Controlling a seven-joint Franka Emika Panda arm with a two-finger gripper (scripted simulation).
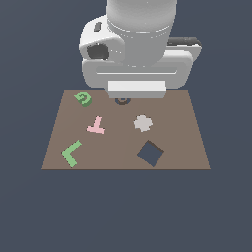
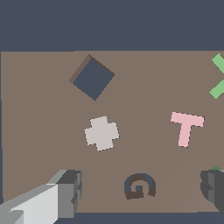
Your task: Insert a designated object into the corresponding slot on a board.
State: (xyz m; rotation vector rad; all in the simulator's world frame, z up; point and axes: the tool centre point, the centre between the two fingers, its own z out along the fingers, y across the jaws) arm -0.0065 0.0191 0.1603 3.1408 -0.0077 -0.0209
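Gripper [image 2: 140,192] jaws spread wide, empty, over G slot [image 2: 139,186] near board [image 1: 187,147] edge; green G [image 1: 82,98] lies apart by corner

A pink T-shaped piece [image 1: 96,126] lies near a green L-shaped piece [image 1: 71,153]. A pale cross-shaped piece [image 1: 142,123] sits beside a dark square hole [image 1: 150,153].

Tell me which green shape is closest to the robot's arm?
The small green G, at the board's far edge on the exterior view's left. The other green piece, the larger L, lies at the near edge, farthest from the arm.
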